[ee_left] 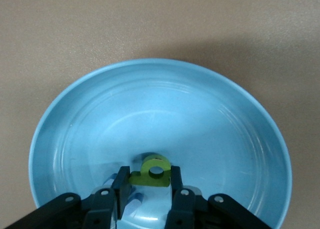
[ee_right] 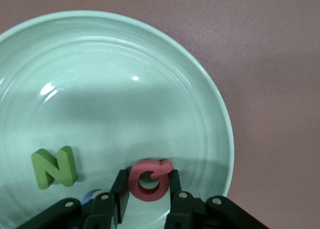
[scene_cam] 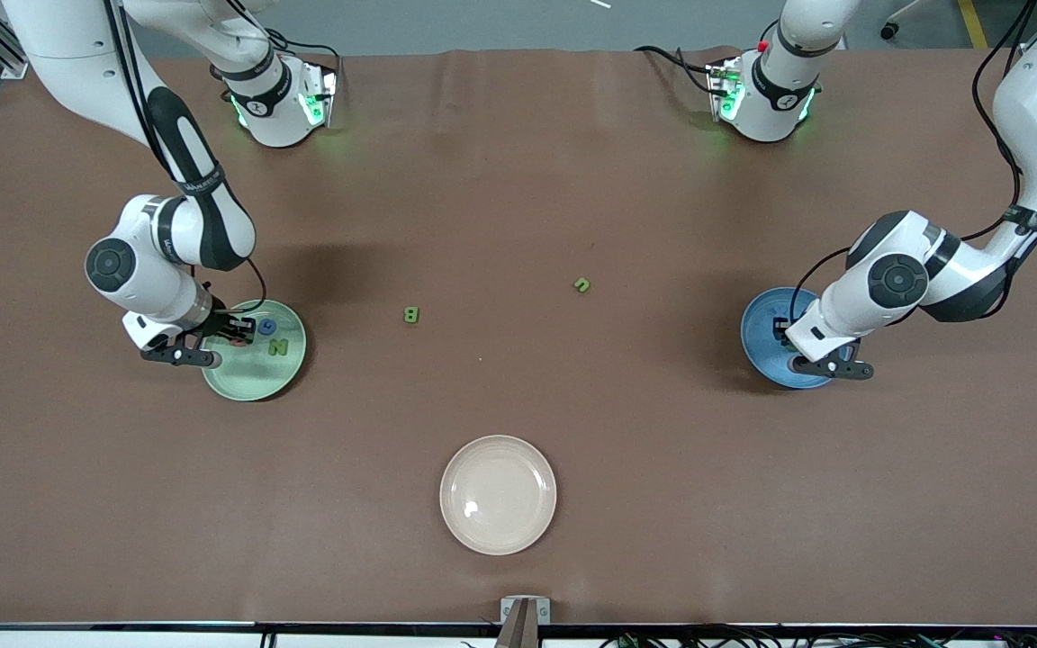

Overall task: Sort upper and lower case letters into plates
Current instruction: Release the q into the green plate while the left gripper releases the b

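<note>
Now both releases want care: the right gripper [ee_right: 148, 185], clamped on a red letter [ee_right: 148, 180], sits low in the green plate [ee_right: 210, 89] beside the N [ee_right: 54, 166]; the left gripper [ee_left: 150, 184] pinches a green letter [ee_left: 152, 171], probably a small b, over the blue plate [ee_left: 75, 119]. Open just above each plate.

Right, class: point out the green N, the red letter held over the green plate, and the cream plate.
green N [ee_right: 54, 166], right wrist view, middle of its diagonal stroke.
red letter [ee_right: 148, 181], right wrist view, on its ring.
cream plate [scene_cam: 498, 537], front view, near rim.

Open cloth around green B [scene_cam: 410, 314] and green n [scene_cam: 581, 285], cream plate [scene_cam: 498, 494] well apart.
</note>
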